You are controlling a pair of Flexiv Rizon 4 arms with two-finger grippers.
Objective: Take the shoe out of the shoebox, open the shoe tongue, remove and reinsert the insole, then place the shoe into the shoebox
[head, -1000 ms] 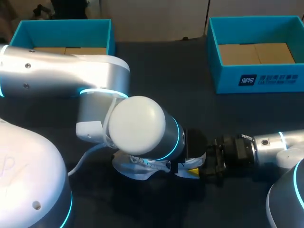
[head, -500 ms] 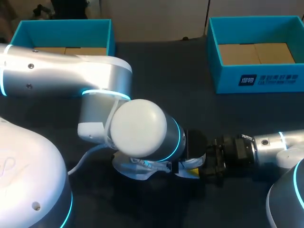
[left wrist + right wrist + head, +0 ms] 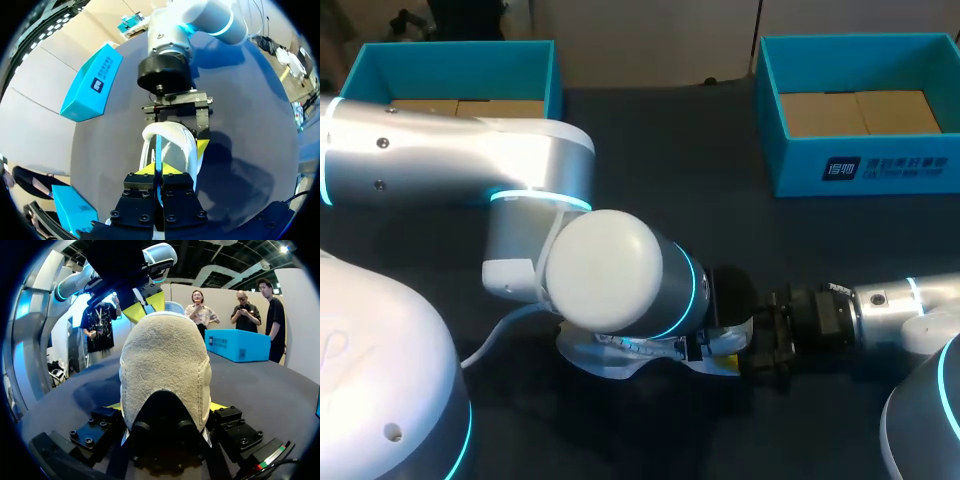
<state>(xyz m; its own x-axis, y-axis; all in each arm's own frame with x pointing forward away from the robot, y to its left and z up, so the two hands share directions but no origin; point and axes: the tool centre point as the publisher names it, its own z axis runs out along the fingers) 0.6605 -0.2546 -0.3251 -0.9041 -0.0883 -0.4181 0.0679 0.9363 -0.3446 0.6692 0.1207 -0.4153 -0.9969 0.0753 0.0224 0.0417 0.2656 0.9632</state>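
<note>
Evidently the tongue-opening step is in hand. The white shoe [image 3: 170, 142] lies on the dark tabletop [image 3: 680, 150] between both arms, well apart from the blue shoebox [image 3: 865, 170]. The right gripper [image 3: 167, 407] has its fingers clamped on the heel. The left gripper [image 3: 159, 170] has narrow fingers pinching the tongue [image 3: 158, 149]. Lift the tongue gently toward the toe while the heel is braced. A second blue box [image 3: 450, 62] sits far off, and the left arm [image 3: 610, 265] hides the shoe from above.
</note>
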